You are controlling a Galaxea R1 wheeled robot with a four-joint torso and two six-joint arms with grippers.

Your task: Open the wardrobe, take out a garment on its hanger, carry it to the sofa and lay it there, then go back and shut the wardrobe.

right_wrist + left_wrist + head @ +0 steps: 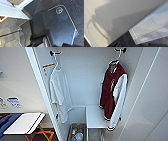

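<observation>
Frankly, I cannot tell whether either gripper is spread or pressed together: the left wrist view is showing a pale door panel (115,16) with shadows falling across it, and the right wrist view is looking down past the robot's dark base onto grey carpet (11,26).

Moving outward, the wardrobe (85,77) is standing open in the head view. The maroon jacket (111,89) with white sleeves is hanging on the right side from its white hanger (117,60), whose hook is sitting over a dark peg (120,50) high up. The sleeve is dangling down past a white shelf (95,117). On the left, a plain white shirt (58,92) is hanging from a second peg, well apart from the jacket. Lower down, a bin of bottles (77,133) is resting on the wardrobe floor, and a white folding table (23,123) is standing just outside.

My worry is the lift: the hook could be catching on its peg if pulled straight outward, and the long sleeve might be snagging on the shelf edge or the right door (147,97), dragging the jacket off its hanger.
</observation>
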